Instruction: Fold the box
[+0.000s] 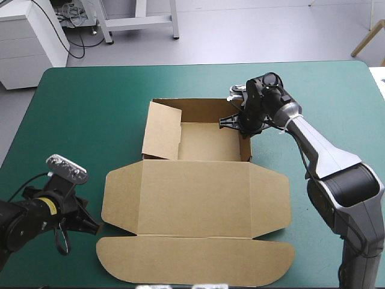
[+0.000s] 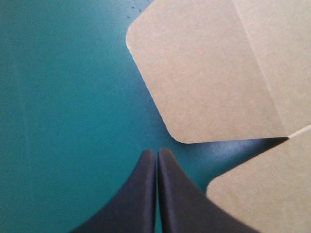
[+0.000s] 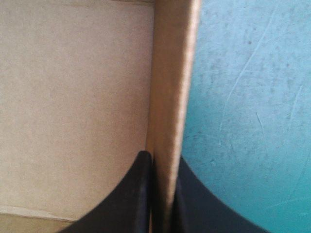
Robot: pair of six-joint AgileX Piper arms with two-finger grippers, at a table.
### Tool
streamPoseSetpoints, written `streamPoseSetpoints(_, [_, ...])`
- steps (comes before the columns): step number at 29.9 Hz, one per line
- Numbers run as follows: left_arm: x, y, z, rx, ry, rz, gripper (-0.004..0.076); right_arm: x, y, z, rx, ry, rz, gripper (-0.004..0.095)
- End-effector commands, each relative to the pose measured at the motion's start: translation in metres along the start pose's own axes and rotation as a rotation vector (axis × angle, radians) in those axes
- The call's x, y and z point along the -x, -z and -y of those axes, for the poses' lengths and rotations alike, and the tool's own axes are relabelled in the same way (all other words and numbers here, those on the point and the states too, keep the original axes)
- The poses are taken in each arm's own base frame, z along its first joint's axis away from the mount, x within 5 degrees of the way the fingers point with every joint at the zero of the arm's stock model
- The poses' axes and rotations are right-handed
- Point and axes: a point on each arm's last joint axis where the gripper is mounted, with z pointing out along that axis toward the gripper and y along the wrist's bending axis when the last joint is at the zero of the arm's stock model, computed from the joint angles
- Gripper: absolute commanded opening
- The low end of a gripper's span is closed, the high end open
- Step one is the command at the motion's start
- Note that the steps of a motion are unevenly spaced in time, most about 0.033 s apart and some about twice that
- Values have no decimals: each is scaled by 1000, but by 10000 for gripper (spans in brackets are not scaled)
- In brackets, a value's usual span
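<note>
The brown box (image 1: 198, 192) lies in the middle of the teal-green table. Its far part forms a tray with the back and right walls raised, while the left wall (image 1: 161, 131) leans inward. The lid (image 1: 195, 259) and side flaps lie flat toward the near edge. My right gripper (image 1: 245, 123) is shut on the box's right wall (image 3: 167, 92), one finger inside the tray and one outside. My left gripper (image 1: 90, 227) is shut and holds nothing. It is above the cover just off the rounded corner of the left flap (image 2: 204, 73).
Bare teal-green cover (image 1: 72, 114) stretches to the left of the box and along the far edge. The table's right edge (image 1: 376, 84) lies beyond the right arm.
</note>
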Motion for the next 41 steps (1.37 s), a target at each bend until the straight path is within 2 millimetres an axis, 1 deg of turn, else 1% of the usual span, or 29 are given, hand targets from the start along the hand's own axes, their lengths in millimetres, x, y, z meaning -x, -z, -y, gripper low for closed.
streamPoseSetpoints(1, [-14, 3, 2, 7, -3, 112, -10, 3, 28, 3, 33, 5, 75, -19])
streamPoseSetpoints(5, [-43, -7, 6, 6, -1, 103, -10, 5, 33, 10, 33, -14, 89, -19])
streamPoseSetpoints(7, [-55, -9, 7, 6, 0, 107, -10, 6, 40, 20, 22, -31, 107, -19])
streamPoseSetpoints(10, [-70, -10, 9, 9, 2, 130, -10, 8, 55, 41, 8, -48, 146, -19])
streamPoseSetpoints(11, [-75, -9, 10, 10, 3, 141, -10, 9, 62, 56, -8, -68, 164, -19])
streamPoseSetpoints(12, [-79, -8, 10, 12, 5, 154, -10, 10, 67, 66, -16, -79, 176, -19])
streamPoseSetpoints(16, [-90, -1, 9, 34, 4, 204, -10, 9, 87, 123, -87, -158, 224, -19])
streamPoseSetpoints(18, [-95, 1, 8, 48, 1, 219, -10, 5, 96, 165, -133, -220, 237, -19])
streamPoseSetpoints(19, [-97, 1, 8, 59, -2, 225, -10, 3, 98, 180, -150, -240, 237, -19])
streamPoseSetpoints(20, [-98, 1, 7, 63, -3, 229, -10, -2, 101, 204, -174, -282, 239, -19])
streamPoseSetpoints(21, [-99, 1, 6, 77, -8, 227, -10, -5, 103, 219, -190, -308, 239, -19])
streamPoseSetpoints(23, [-102, -1, 5, 91, -14, 203, -10, -17, 109, 256, -230, -377, 239, -19])
streamPoseSetpoints(24, [-103, -3, 5, 94, -16, 189, -10, -23, 112, 270, -245, -406, 239, -19])
streamPoseSetpoints(25, [-105, -5, 5, 97, -18, 176, -10, -31, 116, 290, -265, -453, 239, -19])
streamPoseSetpoints(28, [-107, -9, 6, 95, -22, 160, -10, -52, 125, 328, -295, -559, 246, -19])
streamPoseSetpoints(31, [-107, -9, 6, 95, -22, 160, -10, -68, 131, 352, -295, -640, 257, -19])
streamPoseSetpoints(33, [-107, -9, 6, 95, -22, 160, -10, -74, 134, 360, -279, -688, 268, -14])
streamPoseSetpoints(35, [-107, -9, 6, 95, -22, 160, -10, -78, 135, 364, -281, -704, 271, 12])
streamPoseSetpoints(37, [-107, -9, 6, 95, -22, 160, -10, -78, 135, 365, -285, -703, 269, 80])
streamPoseSetpoints(41, [-107, -9, 5, 97, -20, 160, -10, -77, 135, 364, -269, -705, 275, 304])
